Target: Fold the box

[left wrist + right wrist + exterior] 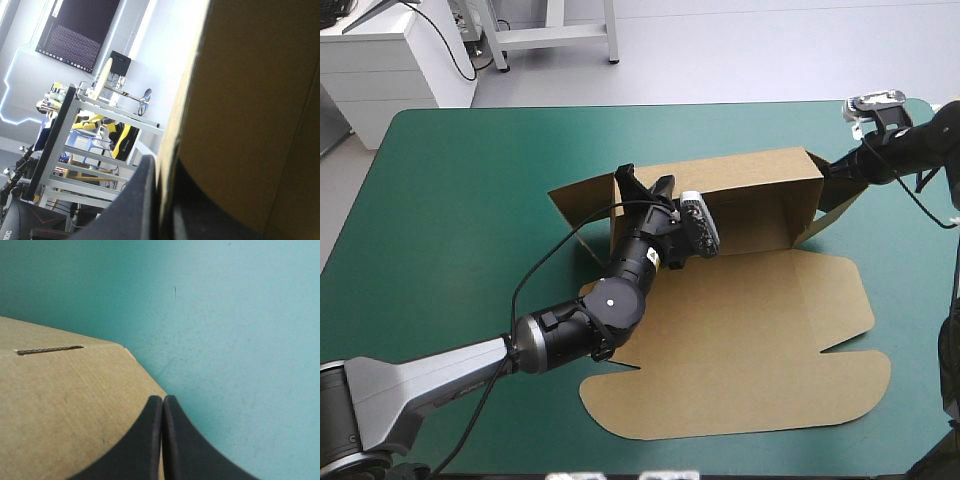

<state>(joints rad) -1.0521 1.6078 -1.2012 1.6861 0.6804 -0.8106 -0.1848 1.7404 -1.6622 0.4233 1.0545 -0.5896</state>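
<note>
Box (740, 330) is lying mid-surface, brown board on the teal-green surface (460, 200). Its far portion is standing up as a long trough with the walls raised. The lid panel is lying flat toward the near edge, its flaps spreading out on the cover. The flaps at both ends of the trough are angling outward.

Left claw (645, 188) is sitting at the left end of the trough, its arm entering from the near left corner. In the left wrist view a raised wall's edge is running up between the black fingers (142, 200), one on each side of the board. This claw is narrow and pinching the box.

Right claw (840, 172) is sitting at the trough's right end flap, its arm entering from the far right corner. In the right wrist view its fingers are nearly meeting in a pointed arch, with a thin pale line between them. This claw is all but closed and appears to be gripping the flap's edge. A narrow slit (50, 349) is showing in the board beside it, with teal-green cover ahead.
</note>
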